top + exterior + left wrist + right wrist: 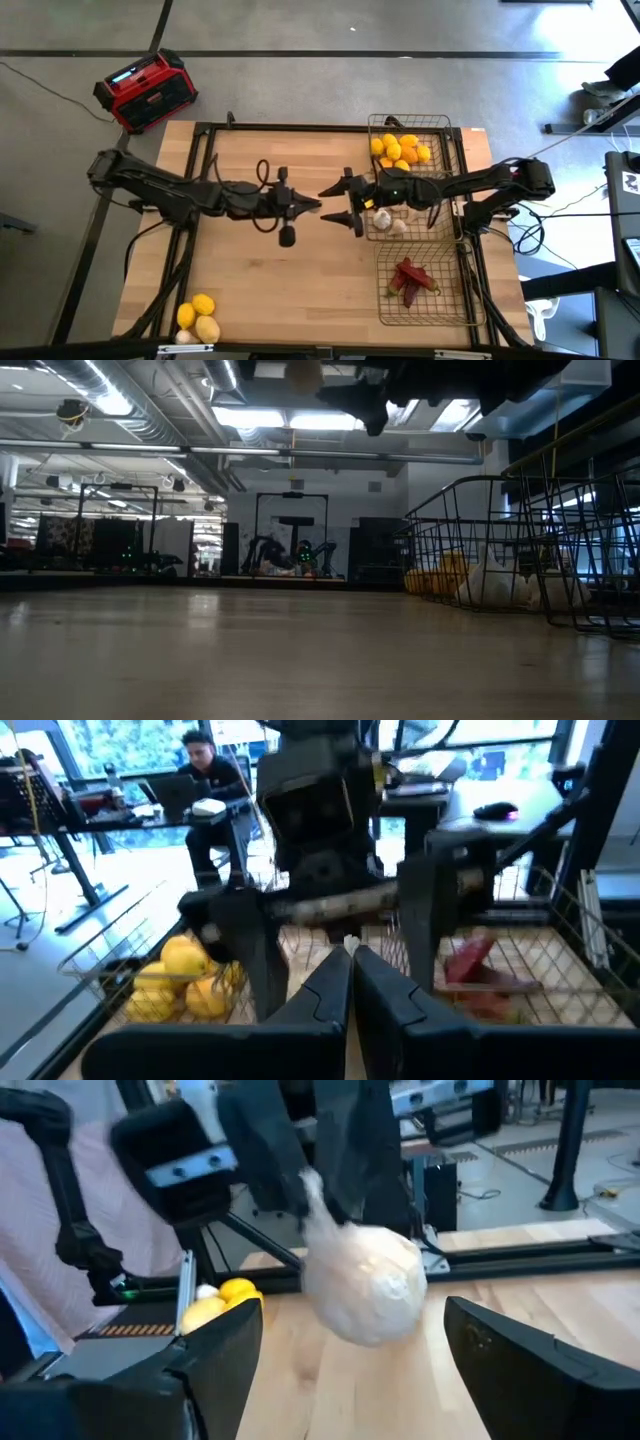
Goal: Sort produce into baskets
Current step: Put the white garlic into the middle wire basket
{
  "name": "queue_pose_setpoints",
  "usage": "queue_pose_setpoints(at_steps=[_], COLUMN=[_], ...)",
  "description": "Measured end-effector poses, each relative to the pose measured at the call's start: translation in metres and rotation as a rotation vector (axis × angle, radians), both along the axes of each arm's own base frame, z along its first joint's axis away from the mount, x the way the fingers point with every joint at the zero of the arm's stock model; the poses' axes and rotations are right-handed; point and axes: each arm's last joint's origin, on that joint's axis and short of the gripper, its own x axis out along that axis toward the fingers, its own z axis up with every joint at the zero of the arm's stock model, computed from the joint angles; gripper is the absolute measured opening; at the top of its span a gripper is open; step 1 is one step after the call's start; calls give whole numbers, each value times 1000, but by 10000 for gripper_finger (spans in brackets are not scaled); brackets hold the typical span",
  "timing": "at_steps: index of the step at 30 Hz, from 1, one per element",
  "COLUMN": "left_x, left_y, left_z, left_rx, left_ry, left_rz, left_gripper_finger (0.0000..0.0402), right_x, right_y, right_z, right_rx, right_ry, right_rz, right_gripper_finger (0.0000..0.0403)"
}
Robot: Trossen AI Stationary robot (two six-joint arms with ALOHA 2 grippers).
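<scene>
Overhead, the left end effector (318, 207) pinches a garlic bulb's (365, 1285) stem between the right end effector's (346, 203) spread fingers.

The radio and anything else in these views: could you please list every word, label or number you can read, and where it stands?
None can be read.
Radio: its lit display is too small to read.
Right-hand equipment: a white label, too blurred to read.
Baskets, produce, grippers: no text visible.
</scene>
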Motion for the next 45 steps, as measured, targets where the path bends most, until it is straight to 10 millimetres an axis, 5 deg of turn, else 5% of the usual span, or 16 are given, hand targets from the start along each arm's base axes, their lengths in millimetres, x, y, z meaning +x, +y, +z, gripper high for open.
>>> queue_pose_setpoints(at_steps=[13, 26, 35, 45], left_x=[24, 24, 20, 7], left_y=[-2, -2, -1, -4], left_z=[-15, -16, -19, -34], left_rx=[-7, -58, -48, -72], left_ry=[-66, -63, -3, 207], left_rz=[6, 13, 15, 21], left_gripper_finger=[6, 16, 124, 150], right_x=[9, 9, 6, -37], right_y=[-1, 0, 0, -4], right_z=[-10, -11, -11, 15], right_rx=[22, -17, -43, -126], right_ry=[-8, -8, 19, 199], right_rz=[-31, -5, -3, -113], right_gripper_finger=[300, 127, 150, 150])
